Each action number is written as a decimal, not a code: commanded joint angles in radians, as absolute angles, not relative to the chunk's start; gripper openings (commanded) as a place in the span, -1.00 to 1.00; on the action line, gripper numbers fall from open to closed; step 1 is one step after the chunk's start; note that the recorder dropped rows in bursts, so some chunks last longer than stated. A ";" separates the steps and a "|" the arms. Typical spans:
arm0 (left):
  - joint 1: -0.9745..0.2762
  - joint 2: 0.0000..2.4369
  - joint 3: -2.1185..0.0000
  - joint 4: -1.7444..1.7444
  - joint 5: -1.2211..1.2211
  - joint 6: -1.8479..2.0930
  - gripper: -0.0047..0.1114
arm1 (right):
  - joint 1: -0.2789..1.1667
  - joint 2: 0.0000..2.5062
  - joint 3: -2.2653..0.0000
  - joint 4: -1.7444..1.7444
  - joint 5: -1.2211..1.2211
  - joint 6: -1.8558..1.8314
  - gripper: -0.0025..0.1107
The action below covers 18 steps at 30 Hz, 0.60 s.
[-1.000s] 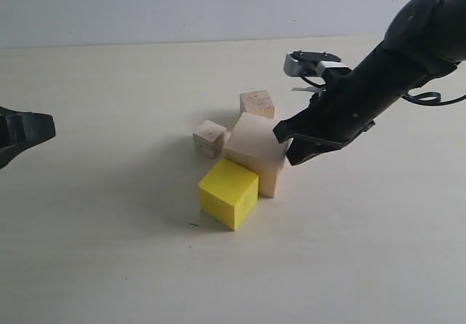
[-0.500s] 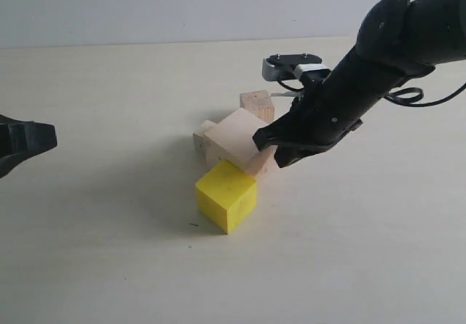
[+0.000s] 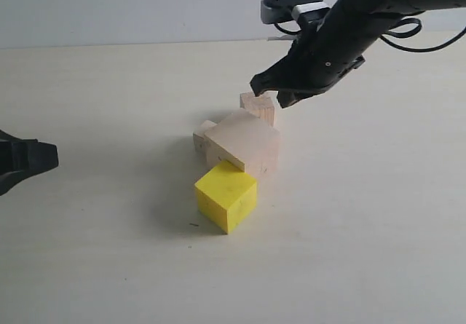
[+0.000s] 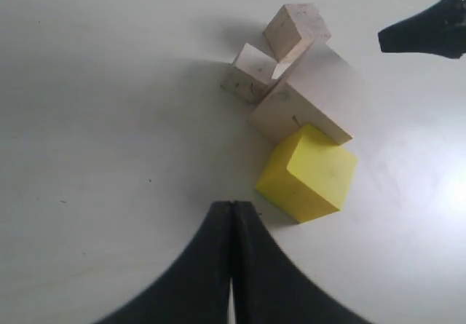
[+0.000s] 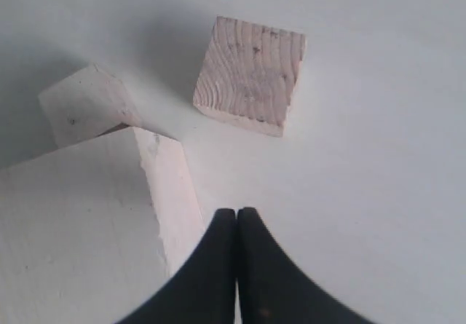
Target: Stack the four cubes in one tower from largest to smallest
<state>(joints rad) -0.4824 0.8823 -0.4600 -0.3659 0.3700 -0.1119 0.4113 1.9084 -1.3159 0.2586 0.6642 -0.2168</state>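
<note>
The right arm slants down from the surface's far right side. Its claw (image 3: 271,95) is pinched closed and empty, just by one small wood cube (image 3: 258,108). The left claw (image 3: 33,158) is likewise closed and empty, low and well apart. The four cubes lie unstacked mid-surface: the large pale cube (image 3: 244,143) touches the yellow cube (image 3: 226,196) and the other small cube (image 3: 204,136).

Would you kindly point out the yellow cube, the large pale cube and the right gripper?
yellow cube (image 3: 226,184): exterior view, on its top face.
large pale cube (image 3: 244,136): exterior view, on its top face.
right gripper (image 5: 237,213): right wrist view, where its shut fingertips meet.
</note>
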 commanded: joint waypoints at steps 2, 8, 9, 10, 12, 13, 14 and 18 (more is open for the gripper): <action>-0.490 0.883 -0.465 -0.378 0.419 -0.109 -0.92 | 0.412 1.989 -1.355 0.263 0.707 -0.220 -0.96; -0.490 0.883 -0.465 -0.378 0.408 -0.109 -0.92 | 0.425 2.027 -1.355 0.438 0.784 -0.341 -0.96; -0.490 0.883 -0.465 -0.378 0.406 -0.107 -0.92 | 0.431 2.027 -1.355 0.462 0.791 -0.350 -0.96; -0.490 0.883 -0.465 -0.378 0.403 -0.105 -0.92 | 0.434 2.027 -1.355 0.484 0.799 -0.352 -0.96; -0.490 0.883 -0.465 -0.378 0.403 -0.101 -0.92 | 0.443 2.027 -1.355 0.513 0.813 -0.352 -0.96; -0.490 0.883 -0.465 -0.378 0.403 -0.096 -0.92 | 0.448 2.027 -1.355 0.529 0.825 -0.352 -0.96; -0.490 0.883 -0.465 -0.378 0.403 -0.086 -0.92 | 0.455 2.027 -1.355 0.551 0.836 -0.352 -0.96; -0.490 0.883 -0.465 -0.378 0.402 -0.081 -0.92 | 0.492 2.027 -1.355 0.588 0.815 -0.357 -0.96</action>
